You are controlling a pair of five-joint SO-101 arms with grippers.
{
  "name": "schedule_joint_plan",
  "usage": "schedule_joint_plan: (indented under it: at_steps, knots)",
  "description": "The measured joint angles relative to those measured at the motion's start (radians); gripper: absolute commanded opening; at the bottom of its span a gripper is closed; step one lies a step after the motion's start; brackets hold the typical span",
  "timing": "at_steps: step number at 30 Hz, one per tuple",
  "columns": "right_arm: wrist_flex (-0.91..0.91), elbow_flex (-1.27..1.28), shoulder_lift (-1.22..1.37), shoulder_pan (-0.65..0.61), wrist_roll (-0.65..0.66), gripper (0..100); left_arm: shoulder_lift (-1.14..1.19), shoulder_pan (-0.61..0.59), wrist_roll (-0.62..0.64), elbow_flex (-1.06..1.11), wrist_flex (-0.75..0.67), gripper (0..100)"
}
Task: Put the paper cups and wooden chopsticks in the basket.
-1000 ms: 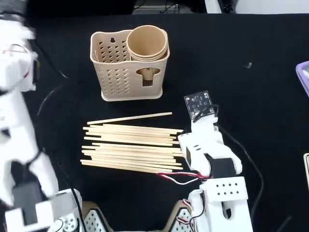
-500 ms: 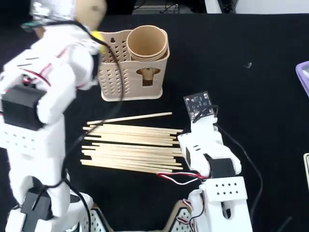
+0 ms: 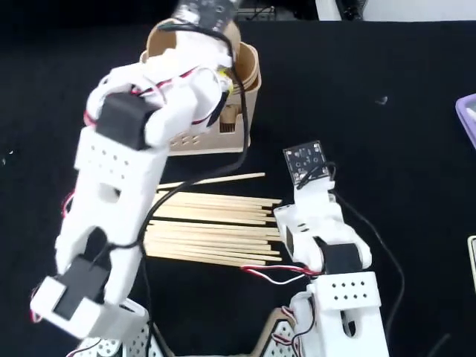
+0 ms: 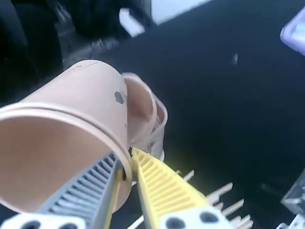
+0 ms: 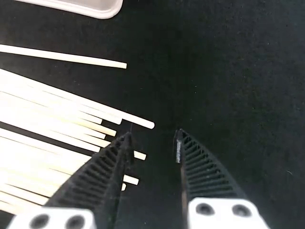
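My left gripper is shut on the rim of a tan paper cup, grey finger inside and yellow finger outside. In the high view the left arm stretches over the beige perforated basket, hiding most of it. Nested paper cups stand in the basket's right part, just beyond the held cup. A pile of wooden chopsticks lies on the black table in front of the basket. My right gripper hangs open just above the table, at the right ends of the chopsticks, holding nothing.
A purple object shows at the table's right edge, with a pale object below it. The black table is bare to the right of the basket. Red and white wires lie by the right arm's base.
The left arm has swung from the table's left edge up and right, over the basket, with a paper cup in its gripper. The right arm has stayed still.
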Motion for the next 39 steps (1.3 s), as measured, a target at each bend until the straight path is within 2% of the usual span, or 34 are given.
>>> schedule_joint_plan:
  at_steps: [8, 18, 25, 30, 34, 39]
  knots:
    - [0.000, 0.000, 0.000, 0.000, 0.000, 14.9, 0.121, 0.002, -0.084, -0.161, 0.114, 3]
    - [0.000, 0.002, 0.000, 0.000, 0.000, 14.9, 0.269, 0.026, -0.152, -0.296, 0.123, 3]
    - [0.000, 0.002, 0.000, 0.000, 0.000, 14.9, 0.287, 0.044, -0.169, -0.324, 0.123, 4]
    - [0.000, 0.002, 0.000, 0.000, 0.000, 14.9, 0.287, 0.051, -0.170, -0.327, 0.144, 14]
    - [0.000, 0.002, 0.000, 0.000, 0.000, 14.9, 0.288, 0.051, -0.206, -0.348, 0.203, 14]
    - [0.000, 0.002, 0.000, 0.000, 0.000, 14.9, 0.295, 0.054, -0.203, -0.417, 0.209, 15]
